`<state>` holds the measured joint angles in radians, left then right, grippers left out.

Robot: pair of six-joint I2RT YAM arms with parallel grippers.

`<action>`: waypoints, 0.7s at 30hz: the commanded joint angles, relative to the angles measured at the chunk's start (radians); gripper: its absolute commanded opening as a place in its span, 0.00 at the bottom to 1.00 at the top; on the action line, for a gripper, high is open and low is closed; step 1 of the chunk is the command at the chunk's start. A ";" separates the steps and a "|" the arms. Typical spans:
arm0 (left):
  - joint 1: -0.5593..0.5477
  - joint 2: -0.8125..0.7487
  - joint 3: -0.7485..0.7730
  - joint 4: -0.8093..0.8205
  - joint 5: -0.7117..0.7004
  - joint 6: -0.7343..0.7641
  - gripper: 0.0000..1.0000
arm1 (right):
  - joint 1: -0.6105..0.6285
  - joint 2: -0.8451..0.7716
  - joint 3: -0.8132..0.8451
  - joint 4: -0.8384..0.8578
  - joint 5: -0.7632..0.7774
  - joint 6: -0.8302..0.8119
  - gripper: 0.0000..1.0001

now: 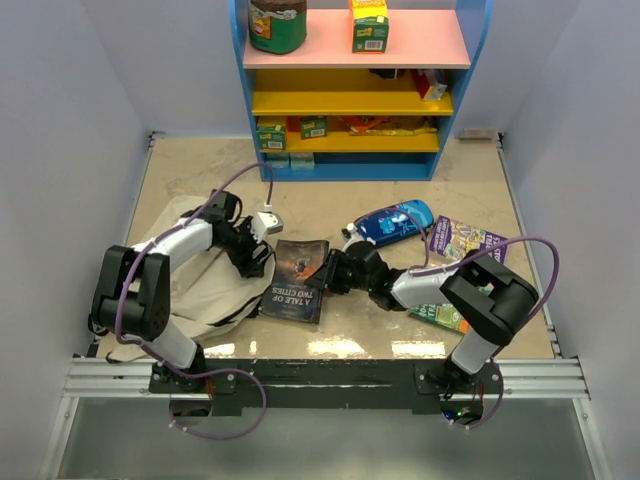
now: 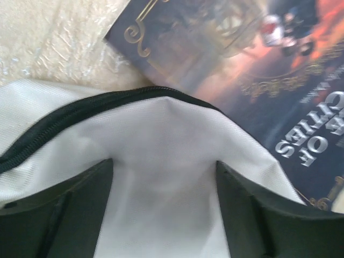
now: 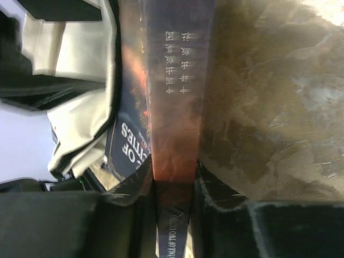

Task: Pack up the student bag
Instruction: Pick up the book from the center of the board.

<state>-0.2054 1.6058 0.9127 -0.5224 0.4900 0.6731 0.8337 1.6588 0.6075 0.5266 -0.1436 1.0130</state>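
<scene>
The student bag lies slumped on the left of the table with its zip-edged mouth just beside the book. The step in hand looks like loading that book, and the next move probably calls for lifting it and sliding it into the mouth without dragging the cloth shut. The right gripper is clamped narrowly on the book's edge, while the left gripper has wide jaws with the bag's pale cloth bunched between them, and whether they pinch it cannot be told.
</scene>
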 commanded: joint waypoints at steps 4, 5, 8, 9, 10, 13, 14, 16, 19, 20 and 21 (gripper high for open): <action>-0.008 -0.181 0.103 -0.240 0.104 -0.026 0.96 | 0.004 0.009 -0.037 0.174 -0.002 0.038 0.02; -0.012 -0.194 0.101 -0.260 0.104 -0.024 0.98 | 0.004 0.001 -0.041 0.173 0.004 0.038 0.00; -0.034 -0.248 0.051 -0.314 0.095 0.006 1.00 | 0.004 -0.027 -0.041 0.147 0.016 0.029 0.00; -0.043 -0.271 0.031 -0.314 0.084 0.008 1.00 | 0.002 -0.034 -0.043 0.147 0.016 0.030 0.00; -0.051 -0.280 0.011 -0.315 0.064 0.011 1.00 | 0.002 -0.039 -0.043 0.145 0.015 0.029 0.00; -0.101 -0.297 -0.047 -0.301 0.039 -0.003 1.00 | 0.001 -0.037 -0.038 0.148 -0.001 0.029 0.00; -0.136 -0.299 -0.066 -0.291 0.024 -0.012 1.00 | 0.001 -0.034 -0.037 0.150 -0.002 0.027 0.00; -0.163 -0.305 -0.078 -0.263 -0.007 -0.035 1.00 | 0.001 -0.033 -0.038 0.153 -0.008 0.030 0.00; -0.183 -0.299 -0.080 -0.223 -0.063 -0.053 1.00 | 0.001 -0.042 -0.045 0.156 -0.008 0.029 0.00; -0.186 -0.297 -0.084 -0.209 -0.085 -0.058 1.00 | 0.001 -0.045 -0.048 0.156 -0.007 0.030 0.00; -0.187 -0.296 -0.087 -0.196 -0.106 -0.066 1.00 | 0.001 -0.045 -0.049 0.156 -0.007 0.029 0.00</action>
<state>-0.3840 1.3144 0.8268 -0.7895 0.4805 0.6540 0.8341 1.6630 0.5636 0.6094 -0.1486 1.0473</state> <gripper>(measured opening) 0.997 0.260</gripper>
